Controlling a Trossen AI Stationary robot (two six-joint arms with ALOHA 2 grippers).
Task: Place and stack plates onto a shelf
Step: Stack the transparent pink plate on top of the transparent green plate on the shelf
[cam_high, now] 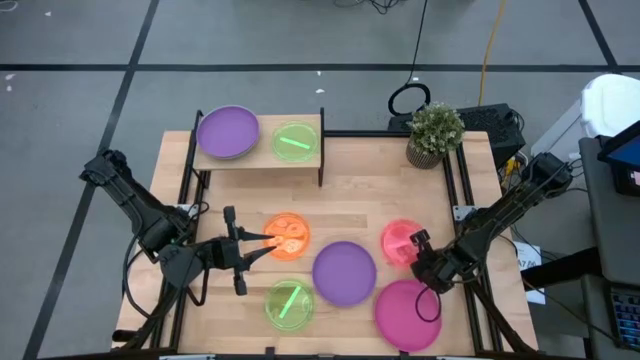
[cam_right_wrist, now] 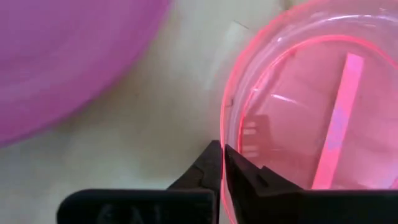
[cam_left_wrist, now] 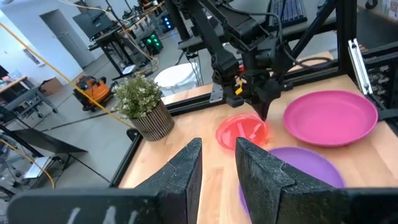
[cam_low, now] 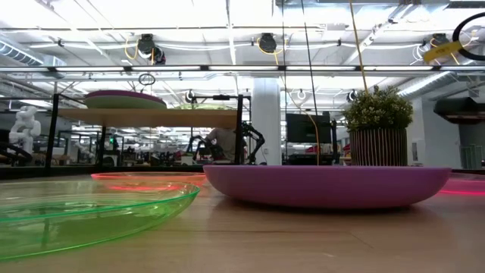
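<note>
At the near edge of the tabletop lie a translucent green plate and, toward the near right corner, a magenta plate; just behind them, about midway along that edge, sits a purple plate. The right gripper has its fingers closed on the near rim of the red-pink plate, which rests flat by the right edge; the right wrist view shows the two fingertips pinched together with the thin rim between them, the plate's body lying ahead of the fingers and the magenta plate off to one side. The left gripper reaches from the left edge with its fingers well above the tabletop; they stand narrowly apart, holding nothing. The shelf stands at the far left corner, already carrying another purple plate on its left half and a green plate on its right half. So the red-pink plate must travel diagonally, away from the right edge and across toward the far left, over the orange plate's area; the left arm is the nearer to the shelf. A rim pinch will likely let the plate droop once lifted. A potted plant stands toward the far right corner, off that path.
</note>
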